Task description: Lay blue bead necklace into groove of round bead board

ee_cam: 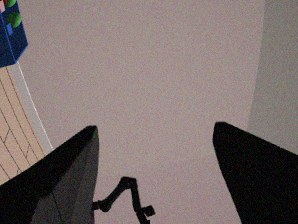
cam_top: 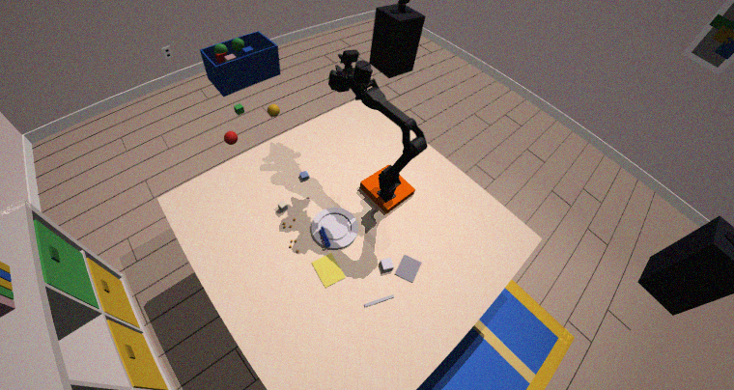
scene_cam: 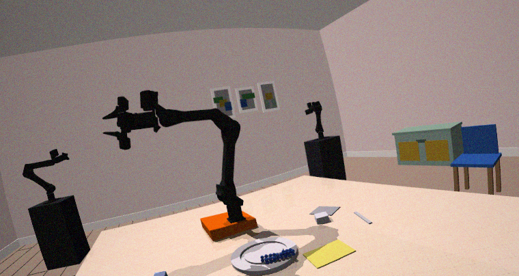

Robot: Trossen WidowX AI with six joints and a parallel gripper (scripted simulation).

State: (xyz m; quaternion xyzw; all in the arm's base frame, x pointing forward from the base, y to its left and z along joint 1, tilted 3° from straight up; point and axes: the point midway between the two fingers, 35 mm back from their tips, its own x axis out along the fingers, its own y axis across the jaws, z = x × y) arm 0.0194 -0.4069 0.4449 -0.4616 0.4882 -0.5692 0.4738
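The blue bead necklace [cam_top: 324, 236] [scene_cam: 277, 255] lies bunched in a narrow strip on one side of the round bead board [cam_top: 315, 228] [scene_cam: 237, 259]. The strip crosses the ring groove and reaches toward the rim; it does not follow the groove's circle. My gripper [scene_cam: 104, 126] [ee_cam: 157, 133] is open and empty, raised high above the table and pointing level, away from the board. The necklace and the board are not in the wrist view. In the top view the fingertips are too dark to make out.
A yellow sheet [cam_top: 328, 270] [scene_cam: 328, 253] lies beside the board. A white cube [cam_top: 385, 264] [scene_cam: 321, 217], a grey sheet [cam_top: 409, 267] and a thin rod [cam_top: 379, 301] [scene_cam: 362, 217] lie farther off. A blue-grey cube [cam_top: 303, 175], a small grey piece [cam_top: 282, 208] and several tiny orange-brown bits are across the board.
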